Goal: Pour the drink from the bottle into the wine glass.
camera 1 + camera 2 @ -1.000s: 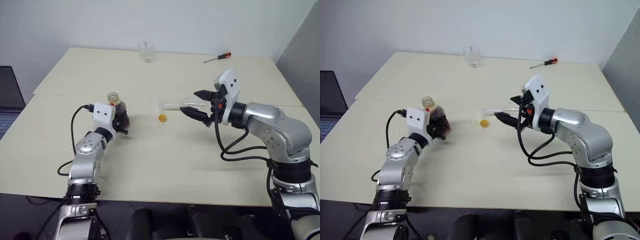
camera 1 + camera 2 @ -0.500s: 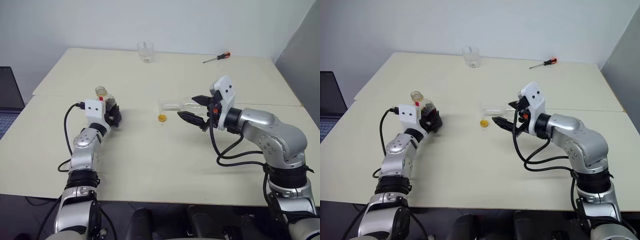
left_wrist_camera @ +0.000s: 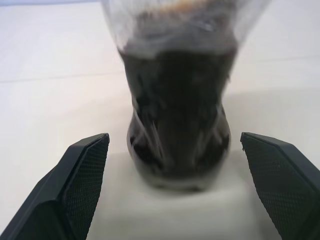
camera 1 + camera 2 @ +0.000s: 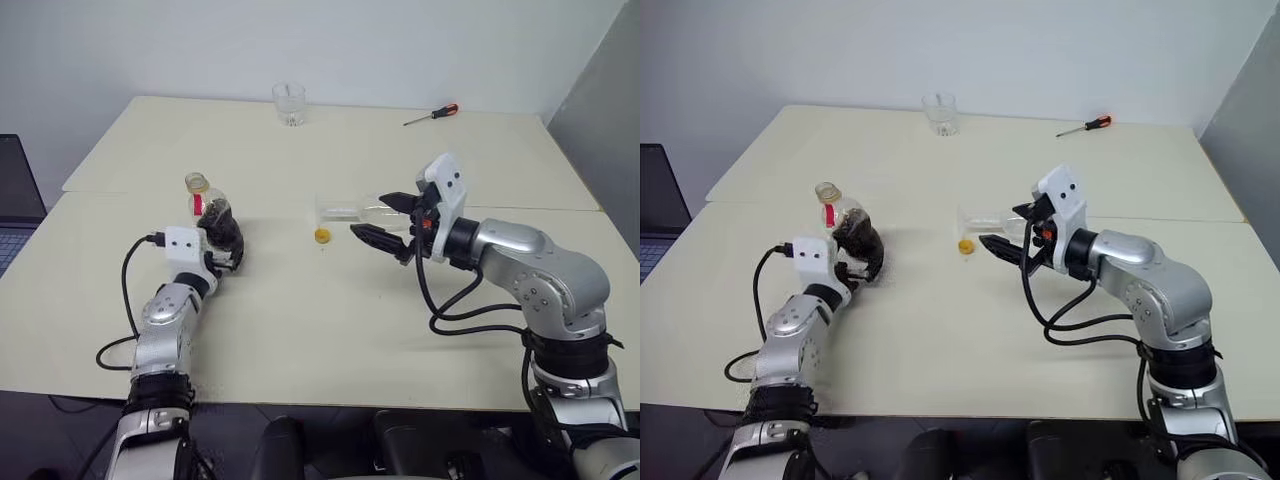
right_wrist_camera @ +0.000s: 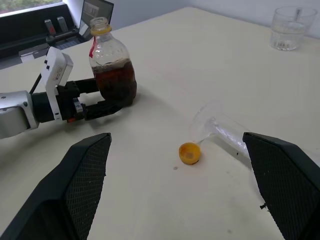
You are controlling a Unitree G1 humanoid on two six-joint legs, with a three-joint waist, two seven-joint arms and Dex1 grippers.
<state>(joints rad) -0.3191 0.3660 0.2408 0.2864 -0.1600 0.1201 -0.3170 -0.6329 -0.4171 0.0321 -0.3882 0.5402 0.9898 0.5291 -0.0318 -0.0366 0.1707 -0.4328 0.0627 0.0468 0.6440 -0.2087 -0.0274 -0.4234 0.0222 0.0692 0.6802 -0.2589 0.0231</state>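
Observation:
The bottle (image 4: pixel 211 214) stands upright on the table's left side, uncapped, with a red neck label and the dark drink (image 5: pixel 114 80) filling its lower half. My left gripper (image 4: pixel 226 261) is open, its fingers (image 3: pixel 82 172) on either side of the bottle's base and apart from it. The yellow cap (image 4: pixel 322 236) lies loose at mid-table. Just beyond the cap, the wine glass (image 4: pixel 342 210) lies on its side, its bowl pointing at my right gripper (image 4: pixel 372 216). That gripper is open and holds nothing.
A short clear tumbler (image 4: pixel 289 103) stands at the table's far edge. A red-handled screwdriver (image 4: pixel 432 114) lies at the far right. A laptop (image 4: pixel 15 200) sits off the table's left side. A seam (image 4: pixel 120 192) runs across the tabletop.
My left gripper carried the bottle to the left, set it upright, opened and drew back a little. The right gripper has hardly moved.

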